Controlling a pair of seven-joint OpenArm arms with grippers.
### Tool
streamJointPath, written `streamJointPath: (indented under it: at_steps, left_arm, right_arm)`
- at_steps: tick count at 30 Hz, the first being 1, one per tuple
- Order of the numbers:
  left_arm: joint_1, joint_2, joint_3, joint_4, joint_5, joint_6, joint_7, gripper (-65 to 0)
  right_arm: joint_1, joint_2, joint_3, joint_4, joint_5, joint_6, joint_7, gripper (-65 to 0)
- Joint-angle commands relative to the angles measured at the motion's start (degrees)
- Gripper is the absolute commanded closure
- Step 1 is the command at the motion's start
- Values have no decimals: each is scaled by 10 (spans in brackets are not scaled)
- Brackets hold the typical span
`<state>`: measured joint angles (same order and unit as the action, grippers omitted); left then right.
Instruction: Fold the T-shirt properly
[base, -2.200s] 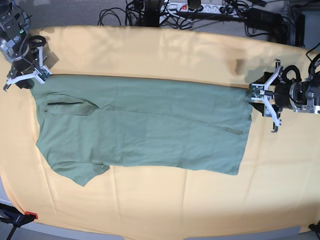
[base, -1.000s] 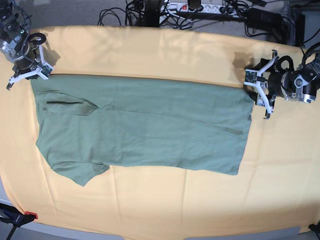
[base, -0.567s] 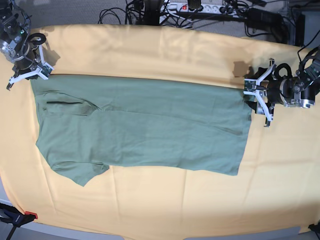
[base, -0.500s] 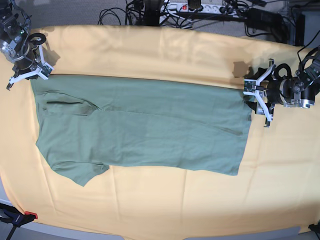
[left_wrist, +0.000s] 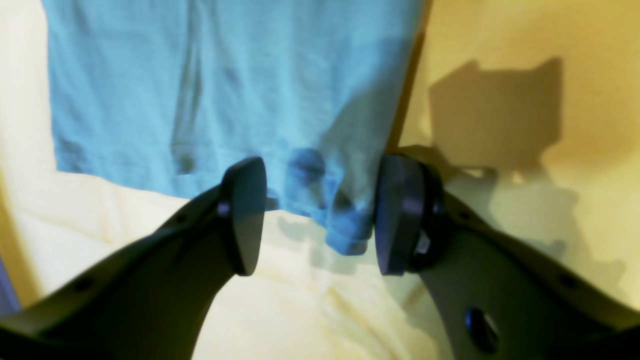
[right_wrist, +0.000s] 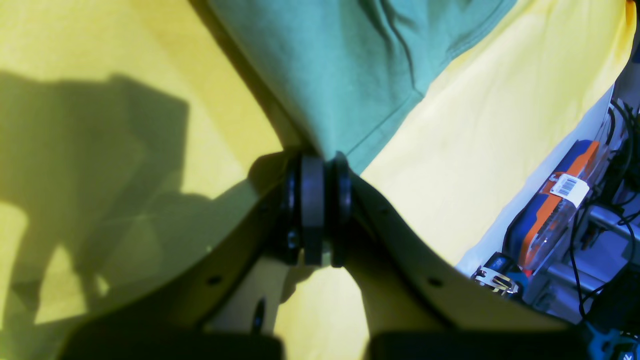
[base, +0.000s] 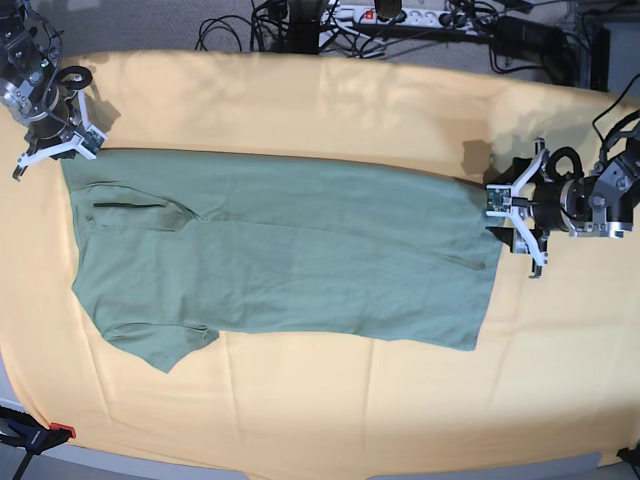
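item: t-shirt (base: 280, 250), sage green, thin soft knit. lies flat on the yellow-orange cloth (base: 320, 100), already doubled lengthwise, collar end toward my right arm, hem end toward my left.

my right gripper (right_wrist: 320, 210): pads pressed together, pinching the far collar-end corner of the shirt; fabric rises straight out of the pinch.

my left gripper (left_wrist: 312, 215): jaws spread wide, straddling the far hem corner; a small bunched lip of fabric sits between the pads, one pad just beside it, nothing clamped yet.

handling, as i judge it: light, limp, no stiffness; will sag and drag wherever unsupported, and stretch if pulled unevenly. not fragile, not slippery against rubber pads.

where to take hold: the hem corner, both layers together, deep enough that the edge cannot slip out, matching my right-hand grip.
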<state>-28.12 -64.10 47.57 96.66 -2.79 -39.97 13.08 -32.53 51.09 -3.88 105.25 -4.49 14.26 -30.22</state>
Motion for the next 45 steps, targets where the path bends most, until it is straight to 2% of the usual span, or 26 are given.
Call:
streamJointPath:
  at_steps: [1,14,19,24,27,31,36,38,41,42,45]
  left_arm:
    - [-11,-13,-7,4,-5,0,-6,-345]
    - [21,-15,-7,4,-3,0,-6,-345]
    - [27,-15,-7,4,24,0,-10,-345]
    - [27,-15,-7,4,23,0,-10,-340]
    - [27,-15,-7,4,24,26,-10,-340]
    - [27,-14,-7,4,24,28,-10,-340]
    - [25,-15,-7,4,42,70,-11,-340]
    - [25,-14,-7,4,42,70,-18,-334]
    - [26,-14,-7,4,41,66,-27,-254]
    - [25,-15,-7,4,37,56,-27,-233]
    - [26,-15,-7,4,31,19,-27,-231]
  right_arm:
    - [0,12,5,3,-1,-4,-11,0]
    - [0,12,5,3,-1,-4,-10,0]
    - [0,12,5,3,0,-4,-10,0]
    - [0,12,5,3,-1,-4,-9,0]
    - [0,12,5,3,-1,-4,-9,0]
    - [0,12,5,3,-1,-4,-9,0]
    - [0,12,5,3,-1,-4,-9,0]
    - [0,12,5,3,-1,-4,-9,0]
    - [0,12,5,3,-1,-4,-9,0]
    - [0,12,5,3,-1,-4,-9,0]
    - [0,12,5,4,-1,-4,-9,0]
